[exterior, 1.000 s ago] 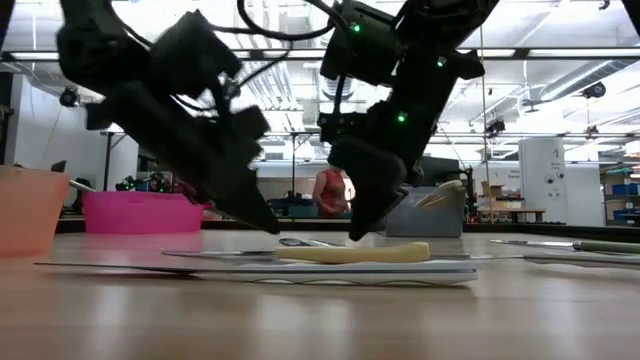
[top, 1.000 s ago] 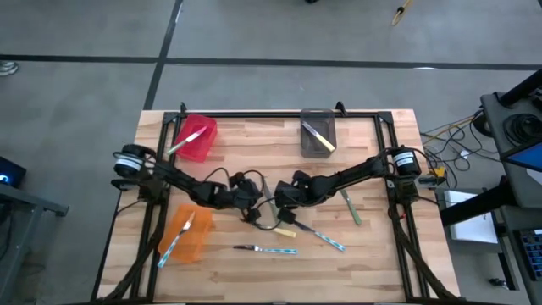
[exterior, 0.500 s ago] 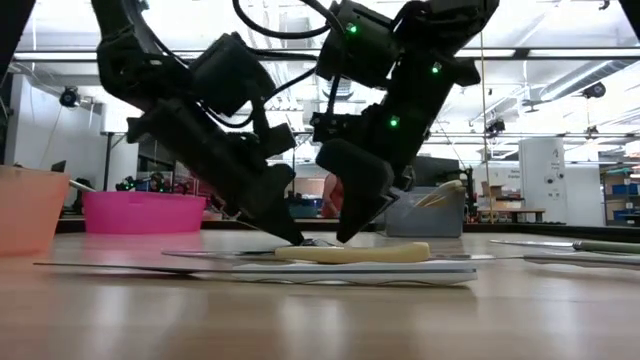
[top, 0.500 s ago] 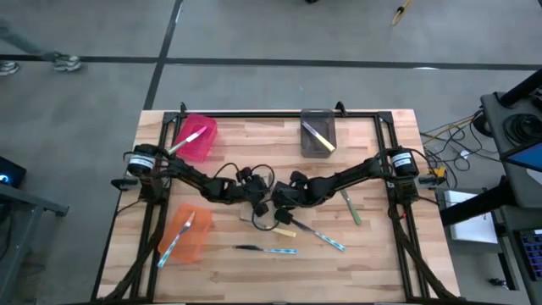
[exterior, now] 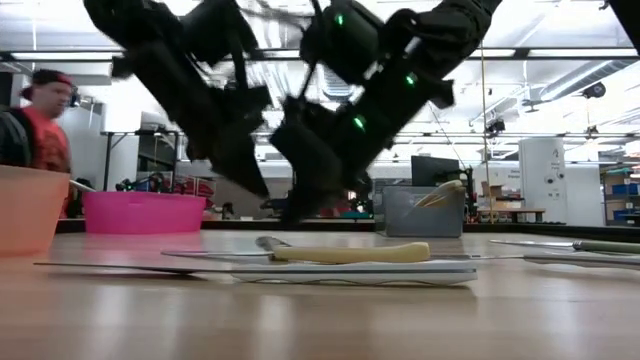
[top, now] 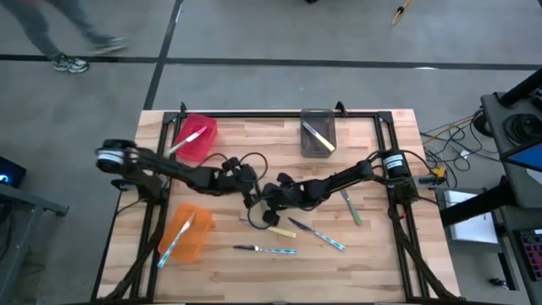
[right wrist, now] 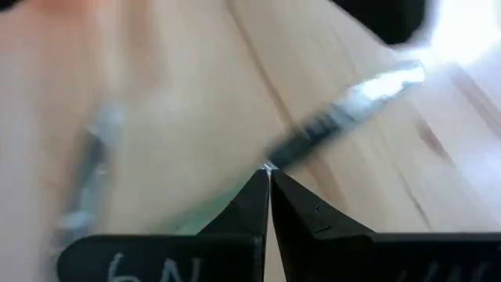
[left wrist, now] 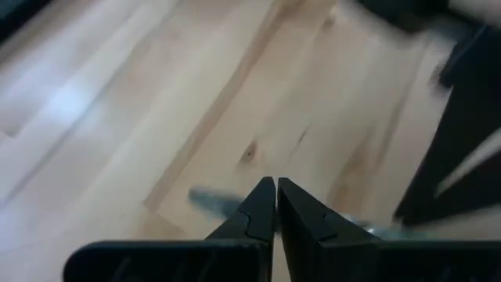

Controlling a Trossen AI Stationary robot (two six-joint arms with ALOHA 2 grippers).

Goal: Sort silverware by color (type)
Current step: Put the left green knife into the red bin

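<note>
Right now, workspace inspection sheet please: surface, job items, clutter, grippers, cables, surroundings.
Surface: wooden table, black frame along its edges.
Job's things: loose knives on the table: yellow-handled knife, blue-handled knife, second blue-handled knife, green-handled knife. Pink-red bin holds one knife, grey bin yellow-handled ones, orange bin a blue-handled one.
Clutter: nothing seen.
Grippers: left gripper shut, empty, above the table centre; right gripper shut, empty, close beside it.
Cables: black loops on both arms; cable bundle on the floor to the right.
Surroundings: person walking past; grey equipment at right.
</note>
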